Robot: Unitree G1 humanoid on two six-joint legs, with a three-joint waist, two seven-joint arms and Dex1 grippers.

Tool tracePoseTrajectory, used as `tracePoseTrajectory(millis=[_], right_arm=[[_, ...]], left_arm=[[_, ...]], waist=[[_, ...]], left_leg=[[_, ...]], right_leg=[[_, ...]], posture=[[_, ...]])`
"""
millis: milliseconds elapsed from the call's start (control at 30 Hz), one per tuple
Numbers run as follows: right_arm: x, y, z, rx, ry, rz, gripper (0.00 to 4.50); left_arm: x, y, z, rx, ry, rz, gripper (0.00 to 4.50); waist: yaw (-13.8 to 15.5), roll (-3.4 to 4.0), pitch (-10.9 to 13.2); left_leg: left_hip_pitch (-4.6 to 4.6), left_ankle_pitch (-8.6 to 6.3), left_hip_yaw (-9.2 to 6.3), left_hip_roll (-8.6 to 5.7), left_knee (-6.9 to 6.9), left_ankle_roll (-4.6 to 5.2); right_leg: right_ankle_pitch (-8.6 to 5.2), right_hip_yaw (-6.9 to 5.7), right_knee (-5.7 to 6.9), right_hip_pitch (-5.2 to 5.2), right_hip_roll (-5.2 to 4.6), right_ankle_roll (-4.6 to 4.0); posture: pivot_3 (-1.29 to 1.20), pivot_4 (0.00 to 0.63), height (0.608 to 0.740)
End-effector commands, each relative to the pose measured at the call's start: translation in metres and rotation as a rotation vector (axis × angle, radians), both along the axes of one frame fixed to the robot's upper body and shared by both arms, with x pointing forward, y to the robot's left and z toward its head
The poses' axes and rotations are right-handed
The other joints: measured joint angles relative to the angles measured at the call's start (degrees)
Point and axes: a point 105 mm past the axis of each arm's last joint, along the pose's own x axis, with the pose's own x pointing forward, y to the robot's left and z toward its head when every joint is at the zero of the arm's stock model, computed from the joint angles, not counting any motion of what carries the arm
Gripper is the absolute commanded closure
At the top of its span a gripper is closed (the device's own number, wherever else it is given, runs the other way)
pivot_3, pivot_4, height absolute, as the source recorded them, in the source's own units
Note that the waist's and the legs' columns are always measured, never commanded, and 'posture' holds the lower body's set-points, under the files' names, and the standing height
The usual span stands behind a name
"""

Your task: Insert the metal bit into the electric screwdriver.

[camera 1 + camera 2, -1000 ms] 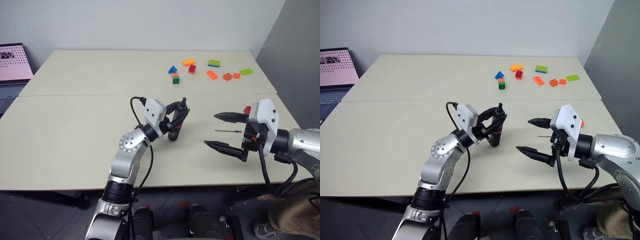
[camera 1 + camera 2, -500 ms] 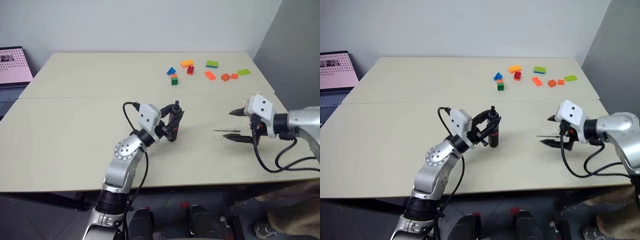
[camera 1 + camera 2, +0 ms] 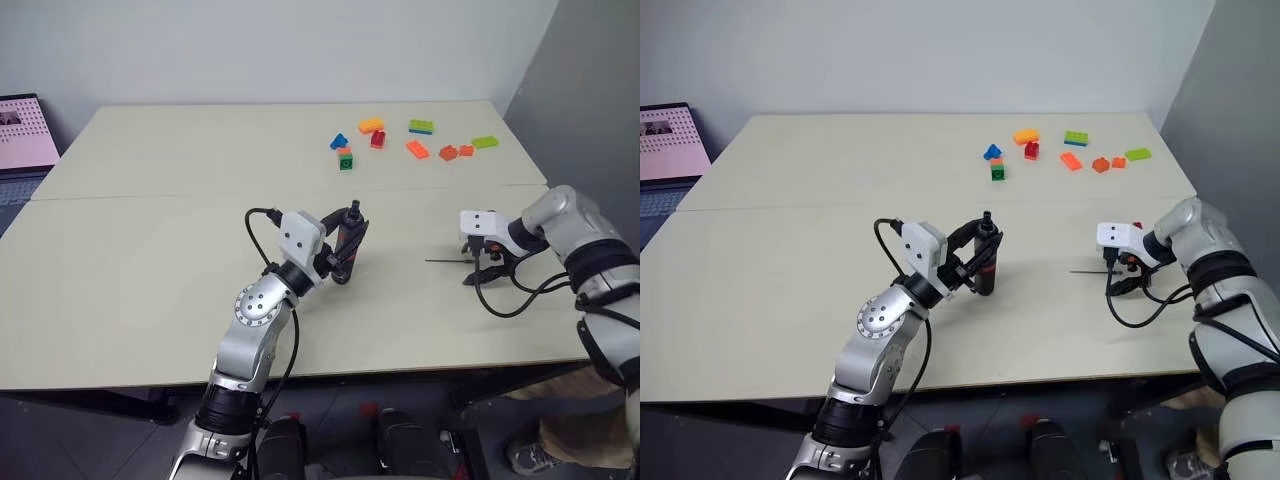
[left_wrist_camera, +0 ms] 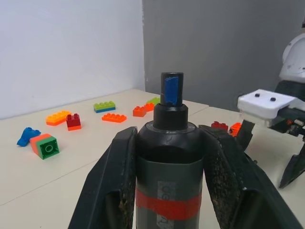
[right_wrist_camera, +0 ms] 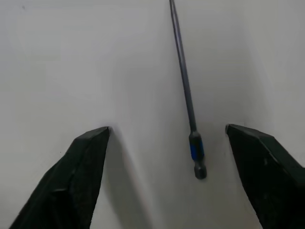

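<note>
The left gripper (image 3: pixel 345 245) has its jaws clenched on the electric screwdriver (image 4: pixel 169 157), a black pen-shaped tool with a red band, held upright above the middle of the tabletop with its blue-marked socket end on top. The right gripper (image 5: pixel 167 167) points steeply down at the tabletop with its jaws spread apart, grasping nothing. Between its two black fingertips (image 5: pixel 90 143) lies the metal bit (image 5: pixel 183 81), a thin dark grey rod with a blue band near one end, flat on the surface, touching neither finger. In the head view the bit lies at about 3 o'clock from the screwdriver, well apart from it.

The pale beige tabletop (image 3: pixel 150 260) is made of two slabs meeting at a seam that runs across it. Toward 1 o'clock, near the far edge, lies a scatter of small toy bricks (image 3: pixel 415 140) in orange, red, green and blue. A laptop (image 3: pixel 22 135) with a pink screen stands past the tabletop at 10 o'clock. Behind is a plain white wall (image 3: pixel 280 45), with a grey wall (image 3: pixel 590 90) at 2 o'clock.
</note>
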Motion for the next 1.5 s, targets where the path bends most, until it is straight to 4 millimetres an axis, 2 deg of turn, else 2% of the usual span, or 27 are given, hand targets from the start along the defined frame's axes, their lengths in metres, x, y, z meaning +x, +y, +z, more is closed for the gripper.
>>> tracePoseTrajectory(millis=[33, 100, 200, 400, 600, 767, 1033, 1133, 1233, 1333, 1500], right_arm=[[0.001, 0.000, 0.004, 0.008, 0.011, -0.006, 1.56], [0.001, 0.004, 0.002, 0.012, 0.021, 0.002, 2.20], [0.000, 0.009, -0.001, 0.020, 0.036, 0.021, 2.91], [0.001, 0.017, -0.001, 0.050, 0.012, 0.069, 4.47], [0.004, 0.025, 0.014, 0.151, -0.058, 0.107, 4.50], [0.005, 0.035, 0.041, 0.327, -0.170, 0.125, 4.50], [-0.017, 0.044, 0.084, 0.602, -0.388, 0.073, 4.50], [-0.026, 0.062, 0.114, 0.799, -0.516, 0.028, 4.50], [-0.035, 0.079, 0.129, 0.906, -0.571, 0.016, 4.50], [-0.048, 0.117, 0.156, 1.127, -0.624, 0.026, 4.50], [-0.053, 0.142, 0.171, 1.256, -0.625, 0.013, 4.50]], left_arm=[[-0.001, 0.001, -0.018, 0.042, 0.057, 0.016, 2.87], [-0.001, 0.003, -0.018, 0.045, 0.057, 0.027, 2.87], [-0.002, 0.006, -0.018, 0.048, 0.056, 0.039, 2.87], [-0.003, 0.007, -0.019, 0.060, 0.053, 0.042, 2.87], [-0.001, 0.008, -0.018, 0.069, 0.049, 0.035, 2.87], [-0.001, 0.010, -0.015, 0.082, 0.041, 0.015, 2.87], [-0.003, 0.016, -0.003, 0.077, -0.010, 0.000, 2.87], [0.003, 0.021, 0.012, 0.032, -0.066, 0.057, 2.87], [0.005, 0.024, 0.020, -0.008, -0.088, 0.093, 2.87], [0.008, 0.027, 0.035, -0.057, -0.137, 0.164, 2.87], [0.007, 0.026, 0.035, -0.067, -0.127, 0.178, 2.87]], waist=[[-0.1, 0.01, 0.0], [-0.1, 0.02, 0.0], [-0.2, 0.02, 0.0], [-0.4, 0.03, 0.0], [-0.5, 0.03, 0.0], [-0.5, 0.04, 0.0], [-0.3, 0.04, 0.0], [-0.4, 0.04, 0.0], [-0.5, 0.04, 0.0], [-0.6, 0.04, 0.0], [0.2, 0.04, 0.0]], left_leg=[[0.03, 0.00, 0.00, 0.00, 0.01, 0.00], [0.13, 0.00, 0.01, 0.00, 0.01, 0.00], [0.49, 0.00, 0.01, 0.00, -0.01, 0.00], [0.56, 0.00, -0.02, 0.01, -0.01, 0.00], [0.54, 0.00, -0.02, 0.00, -0.02, 0.00], [0.51, 0.00, -0.03, 0.00, -0.03, 0.00], [0.40, -0.01, -0.10, 0.01, -0.10, -0.01], [0.37, -0.01, -0.11, 0.02, -0.12, -0.01], [0.36, -0.01, -0.15, 0.02, -0.08, -0.01], [0.33, -0.01, -0.17, 0.01, -0.10, -0.01], [-0.27, 0.00, -0.24, 0.00, -0.06, -0.01]], right_leg=[[0.00, 0.00, 0.02, 0.01, 0.00, -0.01], [-0.03, 0.01, 0.04, 0.08, 0.00, -0.12], [-0.15, 0.01, 0.02, 0.47, 0.01, -0.31], [-0.16, 0.01, 0.01, 0.56, 0.01, -0.32], [-0.16, 0.00, 0.00, 0.54, 0.01, -0.32], [-0.16, 0.01, 0.00, 0.51, 0.01, -0.31], [-0.17, -0.04, -0.15, 0.48, 0.01, -0.32], [-0.17, -0.03, -0.13, 0.42, 0.01, -0.31], [-0.16, -0.02, -0.02, 0.35, 0.04, -0.30], [-0.16, -0.03, -0.05, 0.32, 0.04, -0.31], [0.03, -0.12, -0.06, -0.18, 0.04, 0.01]], posture=[[0.00, 0.150, 0.740], [0.00, 0.150, 0.740], [0.00, 0.150, 0.740], [0.00, 0.150, 0.740], [0.00, 0.150, 0.740], [0.00, 0.150, 0.740], [0.00, 0.150, 0.740], [0.00, 0.150, 0.740], [0.00, 0.150, 0.740], [0.00, 0.150, 0.740], [0.00, 0.150, 0.740]])
